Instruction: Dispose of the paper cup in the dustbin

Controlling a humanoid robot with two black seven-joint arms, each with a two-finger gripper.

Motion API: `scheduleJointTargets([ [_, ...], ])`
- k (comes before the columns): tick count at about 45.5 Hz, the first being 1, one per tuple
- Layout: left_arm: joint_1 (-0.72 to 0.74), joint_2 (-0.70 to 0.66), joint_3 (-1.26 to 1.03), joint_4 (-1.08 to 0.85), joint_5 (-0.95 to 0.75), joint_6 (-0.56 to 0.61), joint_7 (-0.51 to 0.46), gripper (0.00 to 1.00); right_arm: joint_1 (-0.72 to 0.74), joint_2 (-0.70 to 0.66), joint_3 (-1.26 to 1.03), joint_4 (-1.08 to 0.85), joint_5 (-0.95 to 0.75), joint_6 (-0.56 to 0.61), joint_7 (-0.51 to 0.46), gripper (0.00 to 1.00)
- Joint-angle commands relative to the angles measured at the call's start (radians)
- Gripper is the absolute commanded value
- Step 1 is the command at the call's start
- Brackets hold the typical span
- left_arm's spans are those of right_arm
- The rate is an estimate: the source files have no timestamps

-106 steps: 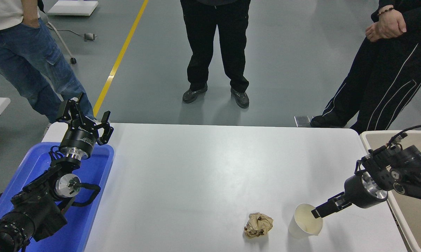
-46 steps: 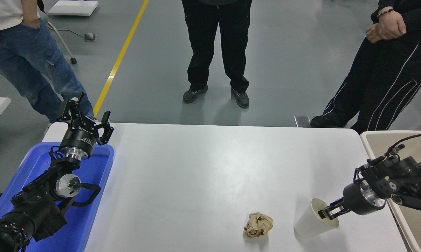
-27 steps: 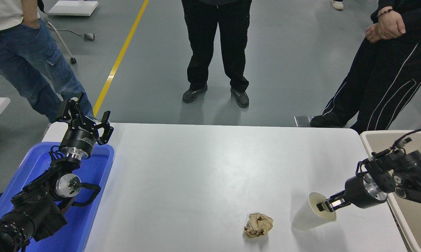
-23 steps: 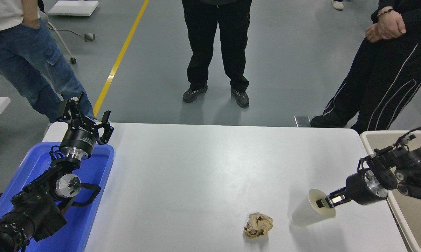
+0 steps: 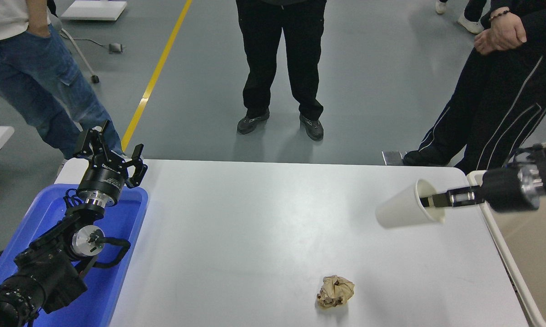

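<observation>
A white table (image 5: 264, 227) is flanked by a blue plastic tray (image 5: 118, 254) on the left and the beige dustbin (image 5: 534, 254) on the right, and the left gripper (image 5: 111, 147) is parked with its fingers spread over the tray's far end. The paper cup (image 5: 407, 210) is held on its side in the air above the table's right part, just beside the dustbin, its rim pinched by the closed right gripper (image 5: 429, 200). A crumpled brown paper ball (image 5: 335, 291) is seen lying on the table near its front edge.

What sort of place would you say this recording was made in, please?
Probably a robotics lab or workshop floor: a grey floor with a yellow line, a white table with a blue tray and dustbin, and people standing watching.
</observation>
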Motion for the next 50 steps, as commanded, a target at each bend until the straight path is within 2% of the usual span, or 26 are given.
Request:
scheduleJointTargets([
  [1,0.000,0.000,0.000,0.000,0.001,0.000,0.000,1.00,0.047,-0.108,0.159,0.007,0.067,0.097,0.008,0.00],
  [11,0.000,0.000,0.000,0.000,0.000,0.000,0.000,1.00,0.033,-0.109,0.158,-0.010,0.067,0.098,0.008,0.00],
  [16,0.000,0.000,0.000,0.000,0.001,0.000,0.000,1.00,0.013,-0.102,0.154,-0.110,0.070,0.090,0.008,0.00],
  [28,0.000,0.000,0.000,0.000,0.001,0.000,0.000,1.00,-0.134,-0.005,0.150,-0.532,0.231,0.087,0.007,0.00],
  [42,0.000,0.000,0.000,0.000,0.000,0.000,0.000,1.00,-0.358,0.216,0.142,-1.151,0.353,0.087,-0.002,0.00],
  [50,0.000,0.000,0.000,0.000,0.000,0.000,0.000,1.00,-0.464,0.293,0.145,-1.352,0.398,0.082,-0.024,0.00],
])
